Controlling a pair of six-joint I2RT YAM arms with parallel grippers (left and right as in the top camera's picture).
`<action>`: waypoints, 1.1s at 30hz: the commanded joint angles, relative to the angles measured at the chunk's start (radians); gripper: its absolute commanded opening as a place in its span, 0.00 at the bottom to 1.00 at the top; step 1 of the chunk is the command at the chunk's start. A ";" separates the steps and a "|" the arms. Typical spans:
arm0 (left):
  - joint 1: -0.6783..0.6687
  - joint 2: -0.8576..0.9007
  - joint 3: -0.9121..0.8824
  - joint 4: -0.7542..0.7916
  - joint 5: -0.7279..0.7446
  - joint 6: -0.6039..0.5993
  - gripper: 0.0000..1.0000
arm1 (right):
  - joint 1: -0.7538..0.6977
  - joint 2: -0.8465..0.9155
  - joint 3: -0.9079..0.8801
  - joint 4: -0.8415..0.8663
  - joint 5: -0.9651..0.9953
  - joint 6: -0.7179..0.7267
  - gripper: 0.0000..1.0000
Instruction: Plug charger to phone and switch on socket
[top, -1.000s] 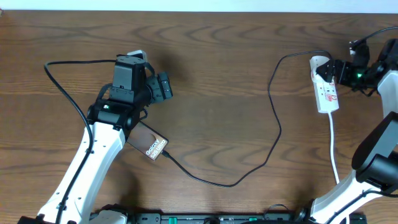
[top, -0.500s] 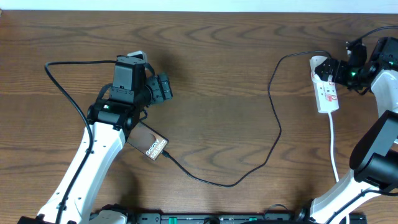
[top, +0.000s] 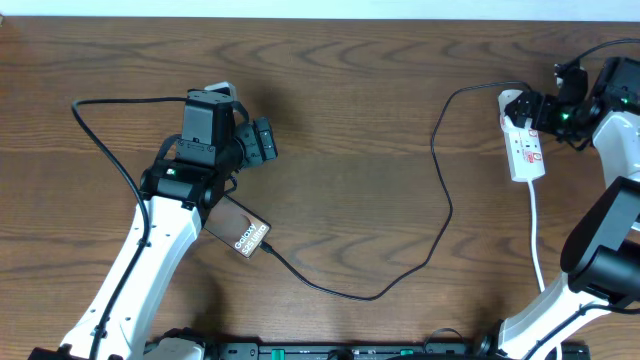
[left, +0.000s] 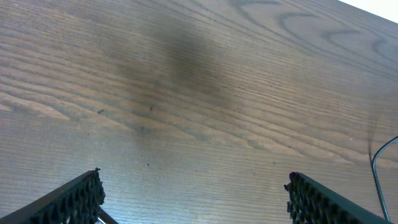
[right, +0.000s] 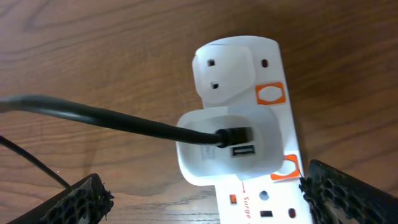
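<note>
You had left gripper (left: 196, 198) spread wide over table (left: 186, 74), holding nothing; right gripper (right: 214, 196) wide too, above socket (right: 273, 93) end. Charger (top: 441, 200) ran from adapter (right: 211, 155) on socket to phone (top: 240, 233) edge, phone beside left arm (top: 150, 250)

Bright, even light throughout, one soft dark shadow smudging the table (left: 177, 50), focus sharp.
</note>
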 joint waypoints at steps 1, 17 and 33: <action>-0.004 0.005 0.022 -0.009 -0.013 -0.010 0.92 | 0.014 0.016 -0.010 0.003 0.001 0.008 0.99; -0.004 0.005 0.022 -0.016 -0.013 -0.010 0.92 | 0.015 0.074 -0.010 0.025 -0.003 0.019 0.99; -0.004 0.005 0.022 -0.016 -0.013 -0.010 0.92 | 0.023 0.147 -0.010 0.019 -0.064 0.039 0.99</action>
